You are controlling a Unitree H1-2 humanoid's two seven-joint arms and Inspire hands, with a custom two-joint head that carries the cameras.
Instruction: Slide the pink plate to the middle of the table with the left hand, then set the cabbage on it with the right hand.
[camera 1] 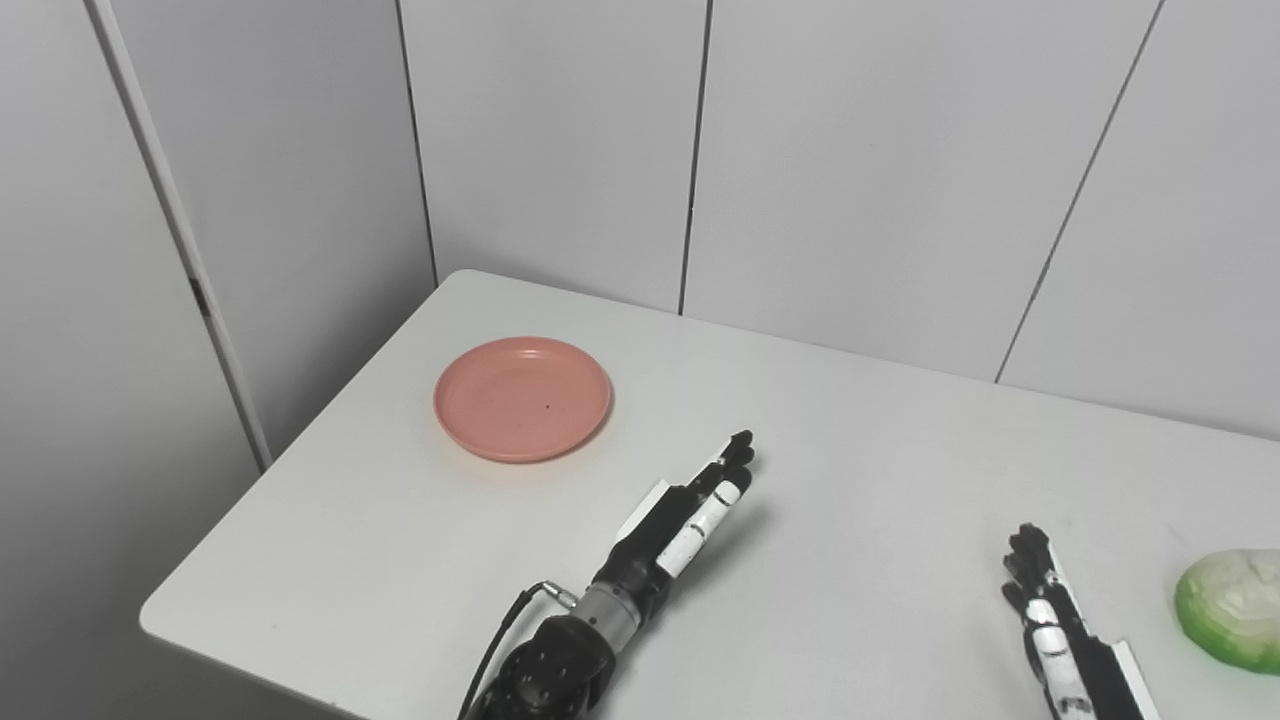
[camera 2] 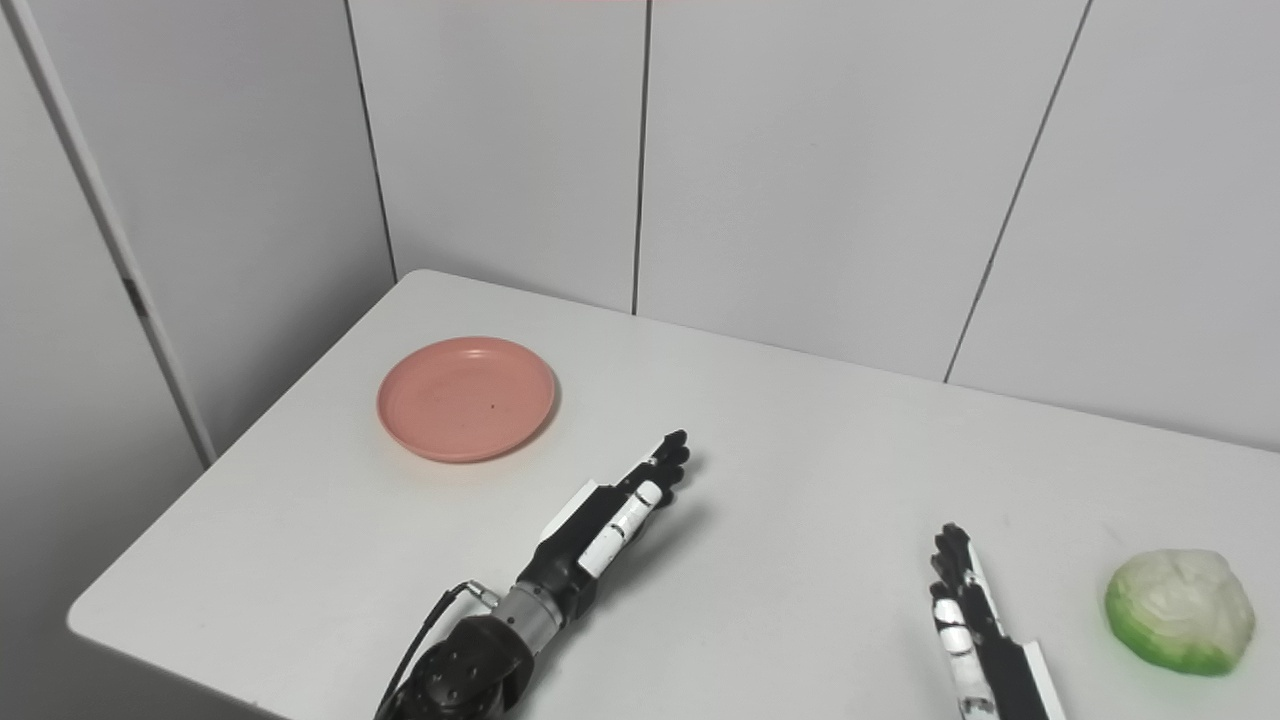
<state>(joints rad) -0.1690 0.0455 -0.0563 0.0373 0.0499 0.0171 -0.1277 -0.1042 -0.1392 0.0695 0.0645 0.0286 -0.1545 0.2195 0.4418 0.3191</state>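
Observation:
The pink plate (camera 1: 522, 398) lies flat near the table's far left corner, with nothing on it. My left hand (camera 1: 690, 514) hovers to the right of and nearer than the plate, fingers stretched out straight toward the back, open and holding nothing, clear of the plate. The cabbage (camera 2: 1180, 611), pale white with a green rim, rests at the table's right side. My right hand (camera 2: 965, 612) sits near the front edge, left of the cabbage and apart from it, fingers extended, open and empty.
The white table (camera 1: 860, 450) has a rounded left corner close to the plate and a front edge at the bottom left. Grey wall panels (camera 1: 560, 150) stand right behind it. A black cable (camera 1: 505, 625) loops at my left wrist.

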